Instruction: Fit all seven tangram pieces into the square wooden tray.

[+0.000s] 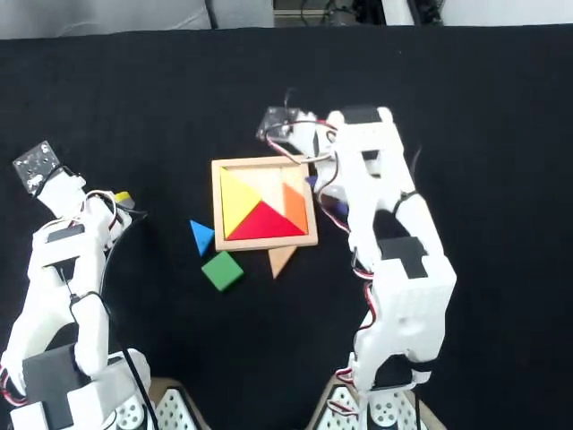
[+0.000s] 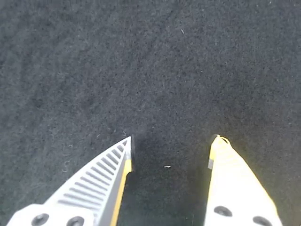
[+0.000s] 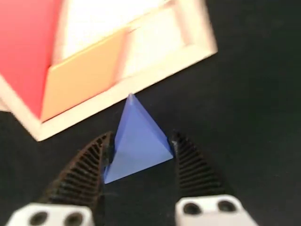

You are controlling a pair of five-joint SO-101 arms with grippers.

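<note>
Three pieces lie inside the square wooden tray (image 1: 264, 163) at the middle of the black tabletop (image 1: 483, 134): a large yellow triangle (image 1: 236, 199), a large red triangle (image 1: 265, 223) and an orange piece (image 1: 294, 202) against the rim on the right arm's side, with bare pale wood showing in the part of the tray farthest from the arms. Three more pieces rest on the cloth just outside the tray's near edge: a small light-blue triangle (image 1: 201, 236), a green square (image 1: 222, 270) and a pale orange triangle (image 1: 281, 259), close together but apart from each other. The white right arm (image 1: 398, 269) stretches along the tray's side, and its black ribbed jaws are closed narrowly on a darker blue triangle (image 3: 136, 141), one on each slanted side, the piece's tip pointing at the tray's outer rim and just short of it. Whether that piece touches the cloth cannot be told. The left arm (image 1: 63, 269) stands well apart from the tray, its jaws spread wide over bare black cloth, gripping nothing.
</note>
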